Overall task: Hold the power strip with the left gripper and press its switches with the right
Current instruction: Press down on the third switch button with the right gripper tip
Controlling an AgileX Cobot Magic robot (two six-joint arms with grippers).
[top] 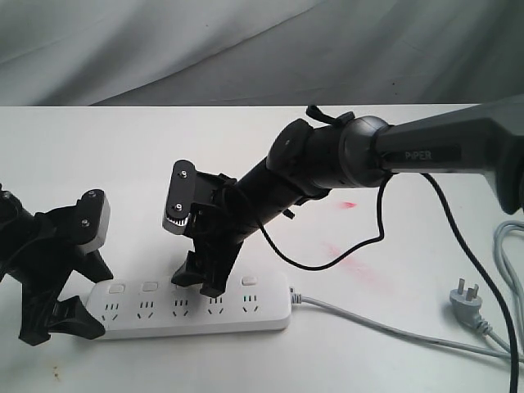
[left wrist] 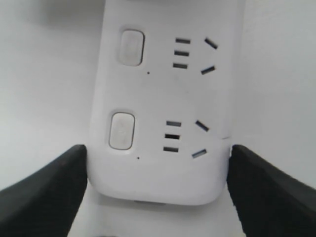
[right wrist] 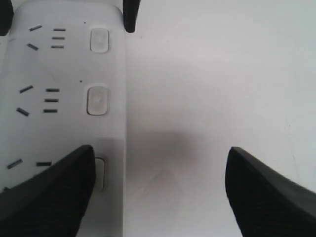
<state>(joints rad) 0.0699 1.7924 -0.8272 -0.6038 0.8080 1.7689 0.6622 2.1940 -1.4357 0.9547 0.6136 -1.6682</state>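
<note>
The white power strip [top: 192,311] lies along the front of the white table. My left gripper [top: 88,301] straddles its left end. In the left wrist view, both black jaws press the strip's [left wrist: 158,98] sides, so the left gripper [left wrist: 158,163] is shut on it. My right gripper [top: 199,282] comes down on the strip's middle with its jaws wide open. In the right wrist view, one finger [right wrist: 59,187] covers part of a switch [right wrist: 100,173], and the other hangs over bare table beyond the strip's edge. Two more switches [right wrist: 97,100] show towards the held end.
The strip's grey cord [top: 385,326] runs right to a plug [top: 468,299] lying on the table. The right arm's black cable [top: 360,246] loops down behind the strip. Red smears [top: 348,205] mark the tabletop. A grey cloth [top: 246,49] hangs at the back.
</note>
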